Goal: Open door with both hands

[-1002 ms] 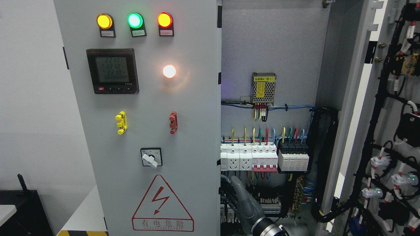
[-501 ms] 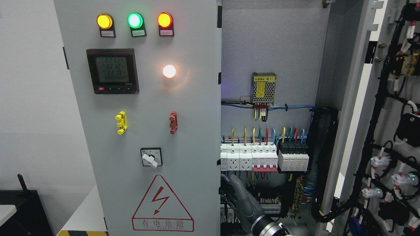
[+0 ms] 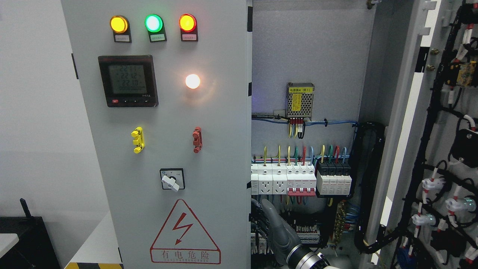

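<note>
The right door (image 3: 444, 149) of the electrical cabinet stands swung wide open at the picture's right, its inner face turned to the camera: painted grey sheet metal carrying black cable looms (image 3: 422, 164), white cylindrical lamp backs and red-tipped leads. The left door (image 3: 168, 149) is shut, a flat, matte grey steel panel filling the left-centre of the view.

One robot hand (image 3: 274, 228) shows at the lower centre, just right of the left door's free edge, inside the open compartment. It is a smooth, dark grey, tapered shell ending below in a ribbed silver wrist collar. Its arm enters from the lower right, but the set of the fingers cannot be told; it appears to hold nothing.

On the left door: three round, glossy lamps (image 3: 153, 23), amber, green and red, all lit; a square black digital meter (image 3: 128, 81); a glowing white round lamp (image 3: 192, 81); a yellow handle (image 3: 137, 139) and a red handle (image 3: 197, 139), both ridged plastic; a white rotary switch (image 3: 171, 180); and a red triangular warning sign (image 3: 185, 231) with a lightning bolt.

Inside the cabinet, a perforated metal power module (image 3: 300, 100) with a yellow label sits on the grey back plate, above a row of white and black breakers (image 3: 301, 180) fed by coloured wires.
</note>
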`<control>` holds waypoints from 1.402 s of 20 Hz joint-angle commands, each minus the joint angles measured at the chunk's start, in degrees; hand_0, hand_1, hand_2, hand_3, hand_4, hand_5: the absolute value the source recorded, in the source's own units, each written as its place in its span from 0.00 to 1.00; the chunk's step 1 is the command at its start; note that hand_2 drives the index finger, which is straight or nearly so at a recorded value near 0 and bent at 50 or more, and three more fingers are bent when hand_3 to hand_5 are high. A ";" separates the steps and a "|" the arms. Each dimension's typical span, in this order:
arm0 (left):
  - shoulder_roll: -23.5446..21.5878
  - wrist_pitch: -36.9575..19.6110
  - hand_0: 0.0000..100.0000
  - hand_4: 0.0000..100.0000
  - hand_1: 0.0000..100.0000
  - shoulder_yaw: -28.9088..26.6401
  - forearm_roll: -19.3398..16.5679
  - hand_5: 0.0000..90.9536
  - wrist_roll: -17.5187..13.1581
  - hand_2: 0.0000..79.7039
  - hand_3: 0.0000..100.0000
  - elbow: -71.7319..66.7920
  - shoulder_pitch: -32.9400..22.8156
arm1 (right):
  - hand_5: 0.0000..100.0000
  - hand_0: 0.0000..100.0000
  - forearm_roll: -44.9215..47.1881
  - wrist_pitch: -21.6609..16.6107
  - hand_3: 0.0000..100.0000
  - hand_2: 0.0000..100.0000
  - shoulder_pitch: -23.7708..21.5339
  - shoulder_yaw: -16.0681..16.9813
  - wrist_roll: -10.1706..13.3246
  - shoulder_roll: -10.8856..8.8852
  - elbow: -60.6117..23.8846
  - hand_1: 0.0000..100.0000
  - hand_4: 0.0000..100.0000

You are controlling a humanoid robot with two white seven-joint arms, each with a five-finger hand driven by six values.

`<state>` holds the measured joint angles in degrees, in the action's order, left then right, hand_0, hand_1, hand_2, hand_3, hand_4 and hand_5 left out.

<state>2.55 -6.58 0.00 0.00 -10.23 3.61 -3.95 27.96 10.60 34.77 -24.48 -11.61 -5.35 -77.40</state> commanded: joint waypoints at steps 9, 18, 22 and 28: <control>0.00 -0.01 0.00 0.03 0.00 -0.79 -0.53 0.00 0.04 0.00 0.00 0.00 0.00 | 0.00 0.11 0.08 0.12 0.00 0.00 0.56 0.13 -0.52 -0.45 1.02 0.00 0.00; 0.00 -0.01 0.00 0.03 0.00 -0.79 -0.62 0.00 -0.05 0.00 0.00 0.00 0.00 | 0.00 0.11 0.08 0.03 0.00 0.00 0.56 0.13 -2.89 -0.45 0.58 0.00 0.00; 0.00 -0.01 0.00 0.03 0.00 -0.79 -0.53 0.00 -0.05 0.00 0.00 0.00 0.00 | 0.00 0.11 0.08 0.03 0.00 0.00 0.74 0.13 -3.51 -0.45 0.58 0.00 0.00; 0.00 -0.01 0.00 0.03 0.00 -0.79 -0.62 0.00 -0.05 0.00 0.00 0.00 0.00 | 0.00 0.11 0.08 0.47 0.00 0.00 1.18 0.13 -5.00 -0.45 1.02 0.00 0.00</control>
<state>2.55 -6.58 0.00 0.00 -10.23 3.61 -3.95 28.03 10.91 35.71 -24.35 -16.26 -5.76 -76.65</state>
